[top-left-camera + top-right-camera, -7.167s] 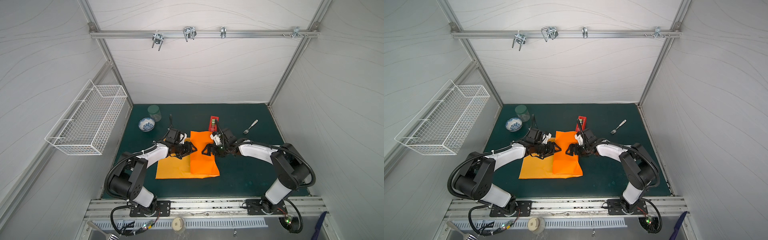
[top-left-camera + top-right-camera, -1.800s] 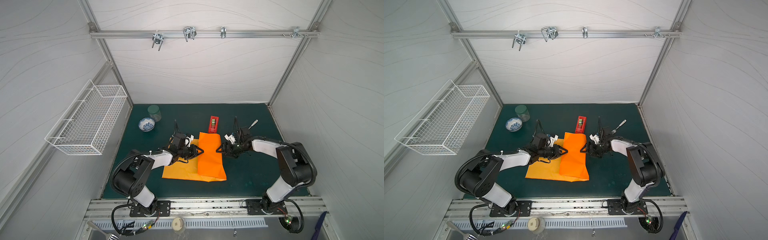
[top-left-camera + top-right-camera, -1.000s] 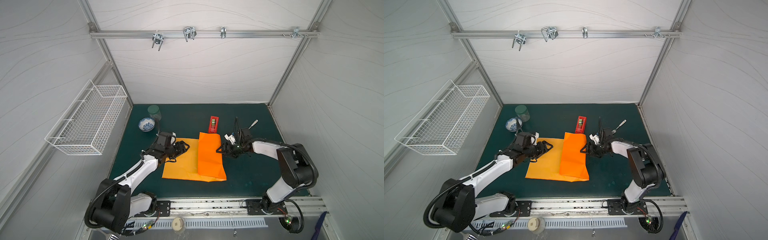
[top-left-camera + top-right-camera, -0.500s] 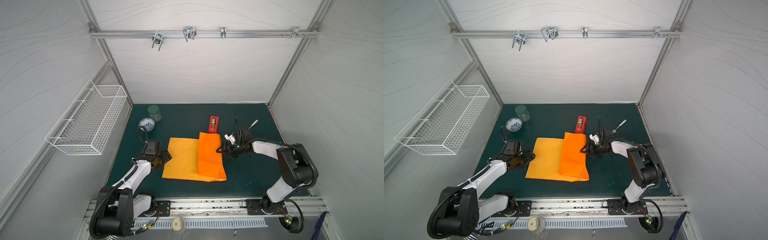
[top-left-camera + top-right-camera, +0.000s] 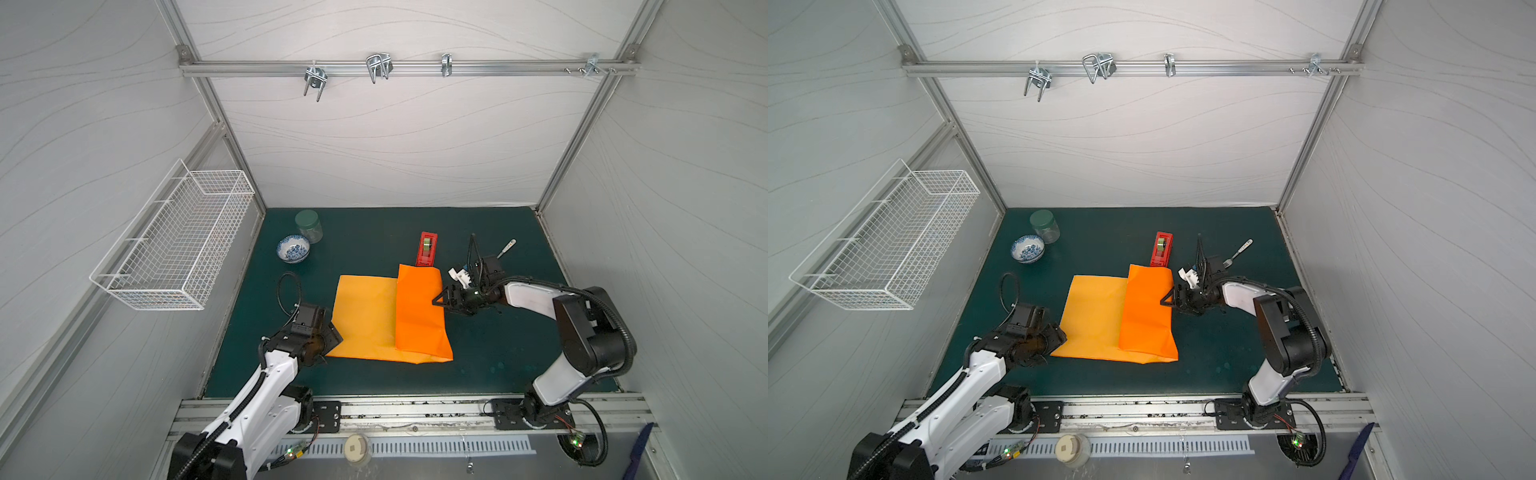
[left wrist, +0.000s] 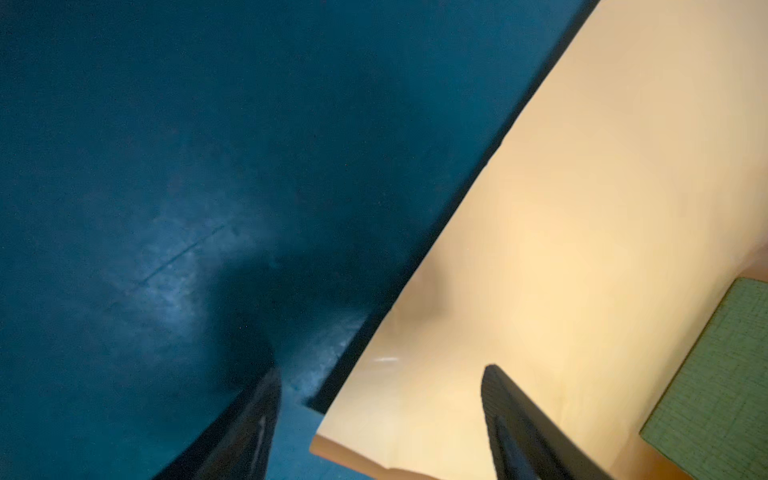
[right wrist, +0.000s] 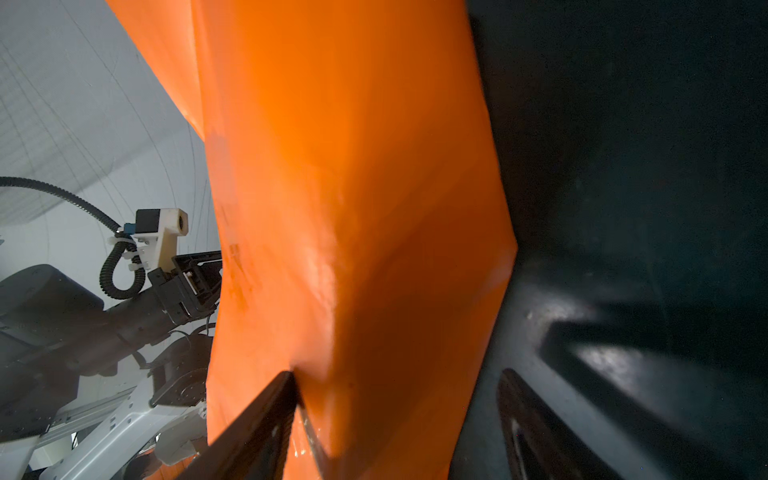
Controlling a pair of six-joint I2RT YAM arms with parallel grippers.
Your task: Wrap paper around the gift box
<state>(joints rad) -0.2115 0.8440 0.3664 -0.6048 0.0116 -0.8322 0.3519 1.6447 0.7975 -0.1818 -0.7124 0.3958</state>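
Left wrist view: the left gripper (image 6: 380, 372) stands with jaws apart astride the near left edge of the paper (image 6: 561, 208), clamping nothing. Moments ago it worked at the paper's middle. It has withdrawn to this edge while the right flap (image 5: 419, 311) stayed folded, so folding the left half is probably next. Only this view shows the gift box (image 6: 715, 374), lying on the paper; both top views hide it under the flap. Farther off, the right gripper (image 5: 441, 300) holds its jaws apart at the flap's outer edge.
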